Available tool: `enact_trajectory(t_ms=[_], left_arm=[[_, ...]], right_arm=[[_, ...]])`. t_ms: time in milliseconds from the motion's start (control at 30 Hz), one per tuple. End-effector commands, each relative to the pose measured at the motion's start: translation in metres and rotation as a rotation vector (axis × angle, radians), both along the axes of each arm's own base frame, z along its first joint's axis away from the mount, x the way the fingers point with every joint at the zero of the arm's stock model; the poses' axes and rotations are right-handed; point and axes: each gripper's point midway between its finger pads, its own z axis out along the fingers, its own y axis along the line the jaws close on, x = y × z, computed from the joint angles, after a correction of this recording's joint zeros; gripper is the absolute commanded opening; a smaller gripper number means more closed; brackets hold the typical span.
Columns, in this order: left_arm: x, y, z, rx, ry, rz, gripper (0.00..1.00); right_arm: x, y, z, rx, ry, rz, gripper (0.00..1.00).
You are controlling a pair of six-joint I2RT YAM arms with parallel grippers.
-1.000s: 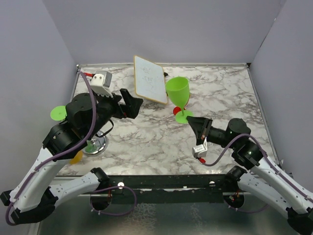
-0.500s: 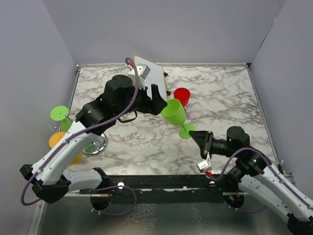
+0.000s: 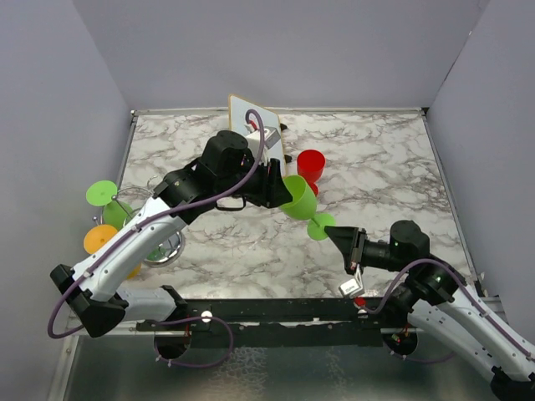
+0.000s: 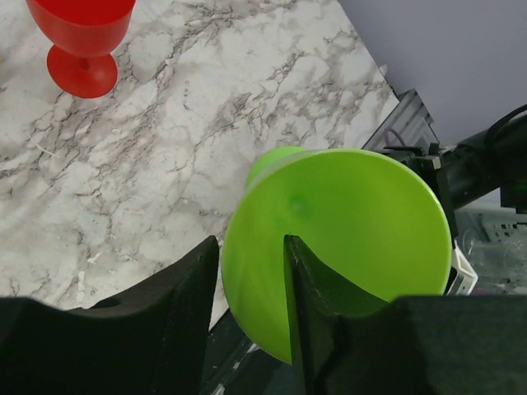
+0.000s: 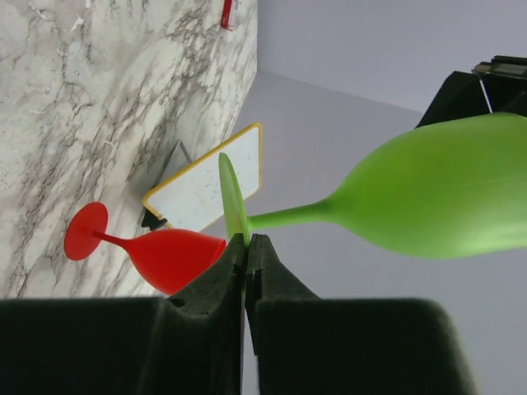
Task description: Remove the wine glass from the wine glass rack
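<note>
A lime green wine glass (image 3: 299, 199) hangs tilted in the air over the middle of the table. My right gripper (image 3: 334, 232) is shut on the rim of its foot (image 5: 229, 197), and the stem and bowl (image 5: 436, 197) stretch away from it. My left gripper (image 3: 280, 188) stands astride the bowl's rim (image 4: 354, 214), one finger inside and one outside. The left jaws are still apart, with a thin gap at the outer finger. The chrome wine glass rack (image 3: 173, 245) sits at the left edge, partly behind my left arm. It carries a green glass (image 3: 102, 193) and an orange glass (image 3: 100, 239).
A red wine glass (image 3: 311, 164) stands upright on the marble table just behind the green one. A white yellow-edged board (image 3: 251, 117) leans at the back centre, behind my left wrist. Grey walls close in the left, back and right sides.
My left arm swung right from the rack to the green glass, its jaws narrowing round the rim. My right gripper drew the glass nearer and tipped it over, uncovering the red glass.
</note>
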Motion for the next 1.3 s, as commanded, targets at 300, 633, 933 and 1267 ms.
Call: enact_trajectory(t_ms=[300, 633, 933, 1267], left_arm=[[0.010, 0.015, 0.013, 0.033, -0.058, 0.083, 0.04], [0.040, 0.074, 0.043, 0.146, -0.230, 0.376, 0.00], [0.050, 0.098, 0.031, 0.259, -0.266, 0.466, 0.00], [0.074, 0.070, -0.032, 0.420, -0.168, 0.402, 0.00]], right_arm=[[-0.001, 0.005, 0.004, 0.073, 0.085, -0.005, 0.26], [0.016, 0.013, 0.005, 0.267, 0.371, -0.116, 0.61], [0.095, -0.055, 0.090, 1.219, 0.655, -0.598, 0.65], [0.170, -0.083, 0.059, 1.563, 0.856, -1.282, 0.70]])
